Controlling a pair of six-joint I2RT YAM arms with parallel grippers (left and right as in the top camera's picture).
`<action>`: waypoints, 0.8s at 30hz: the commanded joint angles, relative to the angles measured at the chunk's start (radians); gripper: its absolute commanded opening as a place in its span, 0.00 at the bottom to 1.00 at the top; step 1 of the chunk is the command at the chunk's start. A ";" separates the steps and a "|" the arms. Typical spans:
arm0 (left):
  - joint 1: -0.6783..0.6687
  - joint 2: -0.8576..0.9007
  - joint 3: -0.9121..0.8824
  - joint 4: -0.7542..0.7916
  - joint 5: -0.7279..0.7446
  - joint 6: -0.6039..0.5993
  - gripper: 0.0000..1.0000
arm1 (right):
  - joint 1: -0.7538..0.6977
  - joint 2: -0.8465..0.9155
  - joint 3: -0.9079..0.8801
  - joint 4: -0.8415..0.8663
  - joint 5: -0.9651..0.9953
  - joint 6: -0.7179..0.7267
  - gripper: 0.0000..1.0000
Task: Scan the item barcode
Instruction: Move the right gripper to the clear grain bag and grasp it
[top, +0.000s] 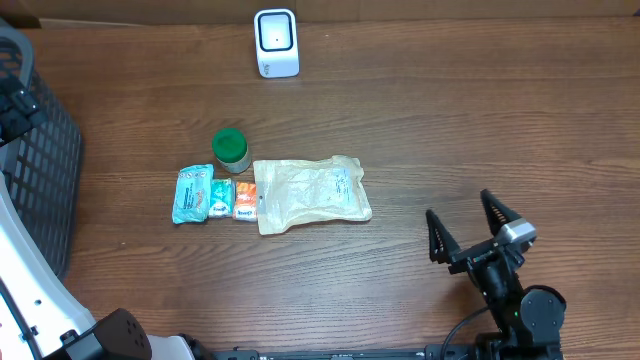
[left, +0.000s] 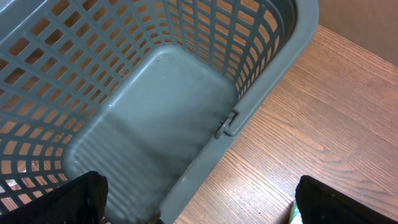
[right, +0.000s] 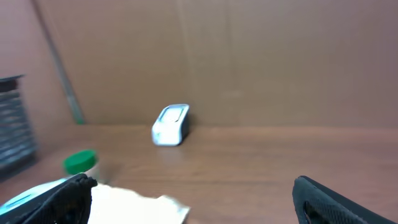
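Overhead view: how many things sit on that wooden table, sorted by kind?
Small crinkly packets (teal, green-white, orange): 3
Large pale plastic pouch: 1
Round jar with green lid: 1
White box-shaped barcode scanner: 1
Grey plastic mesh basket: 1
Total: 7

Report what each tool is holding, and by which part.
Nothing is held. The right tool stands open over the table, apart from the pouch; the left tool is open above the basket.
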 joint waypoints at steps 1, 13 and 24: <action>0.004 -0.020 0.014 0.003 -0.010 0.016 1.00 | -0.003 0.035 0.088 -0.052 -0.143 0.057 1.00; 0.004 -0.020 0.014 0.003 -0.010 0.016 0.99 | -0.003 0.491 0.653 -0.446 -0.348 0.056 1.00; 0.004 -0.020 0.014 0.003 -0.010 0.016 1.00 | 0.042 0.919 1.066 -0.981 -0.358 0.101 1.00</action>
